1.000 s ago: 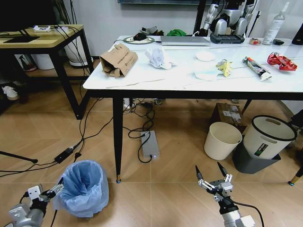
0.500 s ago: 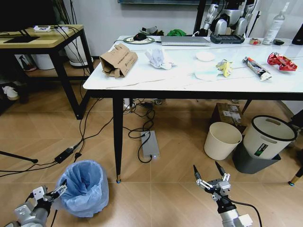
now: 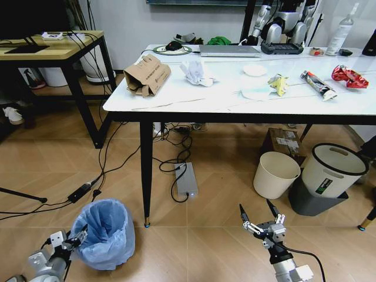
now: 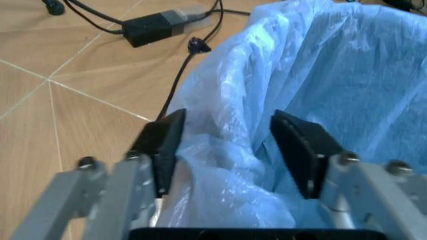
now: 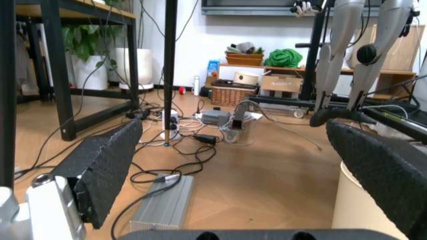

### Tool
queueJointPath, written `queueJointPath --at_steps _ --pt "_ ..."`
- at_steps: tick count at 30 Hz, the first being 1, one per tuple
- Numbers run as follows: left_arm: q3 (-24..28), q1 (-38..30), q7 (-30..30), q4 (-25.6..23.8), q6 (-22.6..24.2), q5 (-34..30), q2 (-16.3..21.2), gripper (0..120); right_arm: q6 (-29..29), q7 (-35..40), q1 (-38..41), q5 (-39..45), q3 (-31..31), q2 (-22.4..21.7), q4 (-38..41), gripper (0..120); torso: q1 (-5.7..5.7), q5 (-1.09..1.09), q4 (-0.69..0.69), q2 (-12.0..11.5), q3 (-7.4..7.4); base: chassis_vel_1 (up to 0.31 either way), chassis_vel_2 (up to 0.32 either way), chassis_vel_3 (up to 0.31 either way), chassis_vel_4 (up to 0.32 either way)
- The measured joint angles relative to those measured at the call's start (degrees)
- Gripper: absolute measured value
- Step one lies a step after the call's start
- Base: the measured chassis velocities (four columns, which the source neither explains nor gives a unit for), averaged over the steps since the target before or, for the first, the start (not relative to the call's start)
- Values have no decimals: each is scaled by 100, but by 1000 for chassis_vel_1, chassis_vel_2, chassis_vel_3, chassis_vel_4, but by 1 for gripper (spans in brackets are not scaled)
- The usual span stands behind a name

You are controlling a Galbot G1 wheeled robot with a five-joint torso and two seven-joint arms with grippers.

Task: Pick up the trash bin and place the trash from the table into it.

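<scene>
No text is legible. The cardboard box [image 3: 148, 74] on the table [image 3: 235, 100] carries dark print, and the black-rimmed bin [image 3: 332, 170] bears a label; both are too small to read.

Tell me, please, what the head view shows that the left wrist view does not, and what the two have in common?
The head view alone takes in the table with its trash, the cream pail and the right gripper, open and low over the floor. The left wrist view alone shows the left gripper's fingers open astride the trash bin's bagged rim, one inside and one outside. Both show the trash bin with the left gripper at its rim, plus floor cables.
</scene>
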Motion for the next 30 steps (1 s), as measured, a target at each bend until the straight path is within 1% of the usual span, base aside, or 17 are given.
queueJointPath --at_steps 1,2,6,7,8,13,17,19,21,22,23,24,26,27,28,30 --pt "0 -2 2 8 0 10 -3 46 -3 0 1 0 -2 0 1 100 0 0 0 0 0 0 0 0 0" --pt "0 -2 2 8 0 10 -3 46 -3 0 1 0 -2 0 1 100 0 0 0 0 0 0 0 0 0" --pt "-2 -12 26 42 -7 42 -6 27 -16 5 8 -11 -13 0 5 100 0 2 0 1 0 0 0 0 0" --pt "-3 -12 36 48 -9 44 -5 24 -17 6 12 -15 -14 0 6 100 0 3 0 2 1 0 0 0 0" --pt "-3 -12 36 48 -9 44 -5 24 -17 6 12 -15 -14 0 6 100 0 3 0 2 1 0 0 0 0" --pt "-19 -16 120 86 -101 63 -22 2 -30 13 21 -30 -21 0 3 100 0 1 0 2 1 0 0 0 0" --pt "-17 41 190 61 -192 84 -45 0 -47 15 30 -39 -38 0 1 100 1 0 0 2 2 0 0 0 0" --pt "14 159 197 -47 -352 93 -88 0 -54 16 33 -48 -47 0 -3 100 1 -4 0 2 3 0 0 0 0" --pt "78 375 131 -312 -490 63 -121 0 -58 17 33 -55 -48 0 -6 100 1 -5 0 2 3 0 0 0 0" --pt "78 375 131 -312 -490 63 -121 0 -58 17 33 -55 -48 0 -6 100 1 -5 0 2 3 0 0 0 0" --pt "119 491 57 -462 -610 56 -142 0 -60 17 34 -59 -48 0 -8 100 1 -1 0 2 3 0 0 0 0" --pt "199 707 -23 -678 -1002 80 -173 0 -62 18 36 -64 -47 0 -10 100 1 0 -1 3 3 0 0 0 0" --pt "261 980 119 -890 -1469 108 -214 0 -67 19 37 -71 -47 0 -12 100 1 -1 0 3 3 0 0 0 0" --pt "261 980 119 -890 -1469 108 -214 0 -67 19 37 -71 -47 0 -12 100 1 -1 0 3 3 0 0 0 0" --pt "291 1136 197 -1025 -1640 96 -235 0 -75 19 39 -79 -48 0 -13 100 1 -1 1 3 2 0 0 0 0" --pt "339 1395 306 -1286 -1820 9 -264 0 -88 20 39 -93 -61 0 -12 100 1 0 1 3 2 0 0 0 0"
